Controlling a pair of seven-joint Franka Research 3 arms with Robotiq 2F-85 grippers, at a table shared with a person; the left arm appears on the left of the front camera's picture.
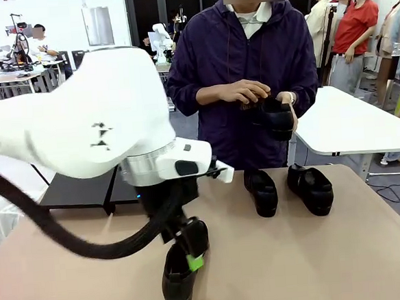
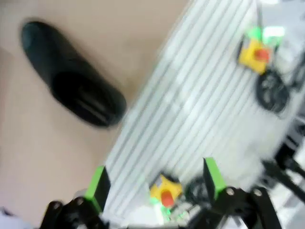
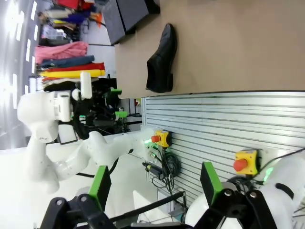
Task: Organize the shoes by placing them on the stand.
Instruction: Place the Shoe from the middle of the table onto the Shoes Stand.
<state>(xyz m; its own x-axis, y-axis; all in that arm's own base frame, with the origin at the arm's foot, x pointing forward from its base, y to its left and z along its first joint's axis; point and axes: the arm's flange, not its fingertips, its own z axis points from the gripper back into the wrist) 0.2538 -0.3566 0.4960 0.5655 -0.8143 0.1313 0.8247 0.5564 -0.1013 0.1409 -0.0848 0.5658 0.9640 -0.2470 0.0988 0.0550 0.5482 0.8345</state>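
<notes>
The left arm's white housing (image 1: 81, 124) blocks much of the front view and cuts off the stand (image 1: 76, 189). Only parts of its two matte-black platforms show, side by side at the table's (image 1: 318, 265) far left corner. The left wrist view is smeared with blur and fine detail is lost. Even so, the left gripper (image 2: 156, 180) reads clearly: its green-padded fingers (image 2: 97, 183) are spread wide with nothing between them, over the ribbed metal panel (image 2: 190, 105) just off the table's near edge. In the front view this gripper overlaps the near shoe (image 1: 176, 279), so contact cannot be judged there. In the wrist view the shoe lies on the tan top, apart from the fingers. The right gripper (image 3: 155, 182) is also spread wide and empty, off the table in front of the panel. The shoes are glossy black leather with rounded toes and thick black soles, and there are four. The near shoe lies left of the middle with its heel end by the near edge. Two more, the left far shoe (image 1: 261, 192) and the right far shoe (image 1: 311, 189), stand side by side toward the far edge, right of the middle. The held shoe (image 1: 277, 117) is in the person's hands (image 1: 244, 90) at chest height beyond the far edge. Two yellow boxes with red buttons (image 3: 245, 162) sit on the panel.
</notes>
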